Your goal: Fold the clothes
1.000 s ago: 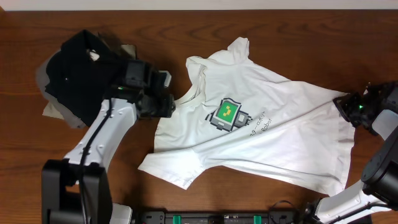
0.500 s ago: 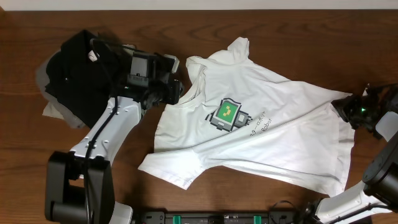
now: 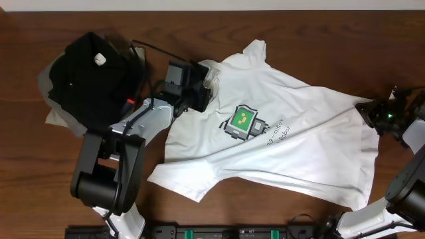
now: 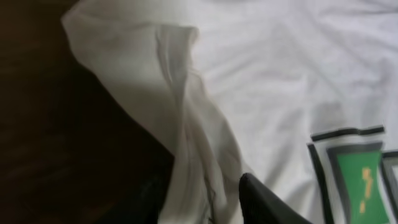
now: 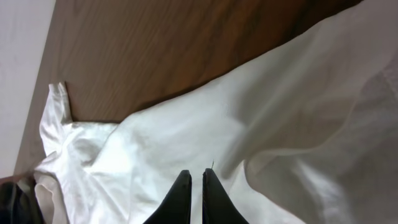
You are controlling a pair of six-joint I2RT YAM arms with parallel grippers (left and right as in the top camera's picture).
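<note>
Surface: dark wood-grain table (image 3: 279,26), a pale wall strip along its far edge.

Nearest you, low in the overhead frame, one short sleeve (image 3: 179,180) of the white T-shirt (image 3: 312,146) points lower left. The hem runs off toward the lower right. The shirt lies face up across the centre and right of the frame, turned askew, with long creases running from the middle out to the right corner.

Mid-frame: the green-and-grey robot print (image 3: 244,122), with grey lettering just right of it.

The left gripper (image 3: 202,85) sits at the neck end, upper centre-left. In its wrist view a raised ridge of cloth (image 4: 193,143) runs down between the fingers. You cannot tell whether they are pinching it.

The right gripper (image 5: 194,186) is at the shirt's right corner, its fingers drawn to a thin slit. Whether a layer is caught between them does not show.

Farthest: the second sleeve (image 3: 255,50) at top centre. A black garment (image 3: 86,79) lies on a grey garment (image 3: 56,118) at upper left, apart from the shirt.

Handling, as a judgement: thin cotton, light and limp. It will sag and drag on the wood rather than hold a line. Take hold at seams, meaning the shoulder beside the collar and the hem corners, where doubled cloth gives the fingers something to bite. Expect wrinkles unless you keep it taut between both grips.
</note>
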